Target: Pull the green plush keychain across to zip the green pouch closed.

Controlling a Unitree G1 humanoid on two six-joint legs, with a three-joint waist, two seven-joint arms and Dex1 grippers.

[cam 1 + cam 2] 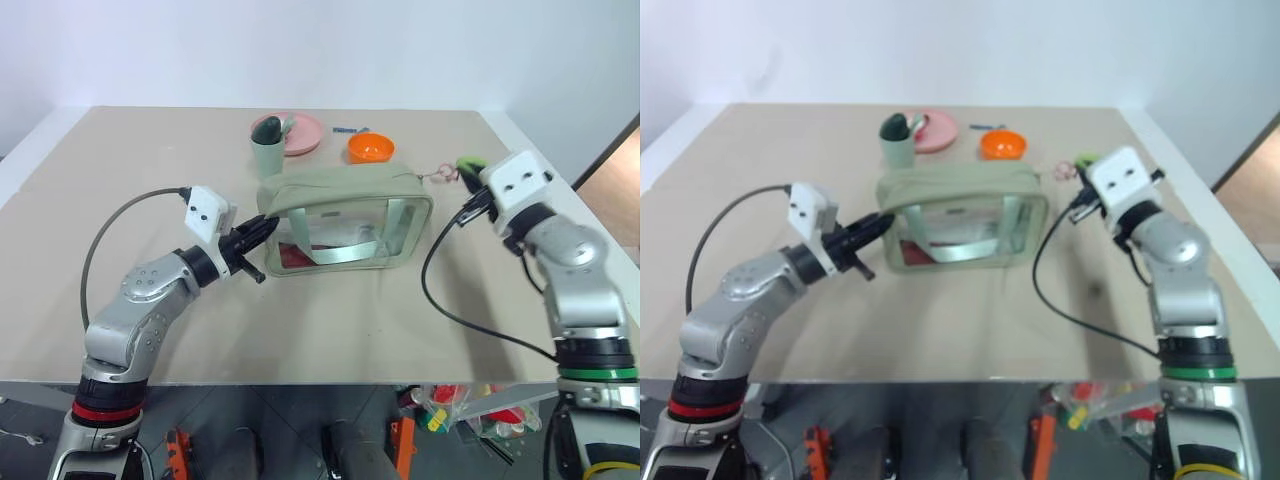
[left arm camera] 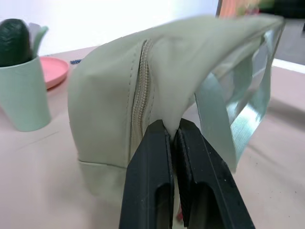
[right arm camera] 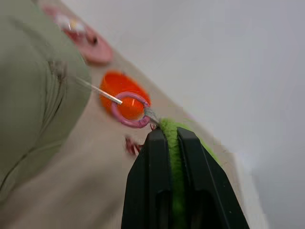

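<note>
1. One green pouch (image 1: 345, 220) stands in the middle of the beige worktop (image 1: 330, 320), a clear side panel facing the robot, something red inside at its left end.
2. The left gripper (image 2: 173, 135) has its jaws pressed together on a fold of fabric at the pouch's left end, beside the zipper.
3. The right gripper (image 3: 172, 136) has its jaws pinching one green plush keychain (image 3: 172, 157), off the pouch's right end; a pink ring (image 3: 131, 110) and a thin cord link it towards the pouch.
4. Behind the pouch: one sage-green cup (image 1: 266, 147) holding a dark object, one pink plate (image 1: 300, 133), one orange bowl (image 1: 370, 148).
</note>
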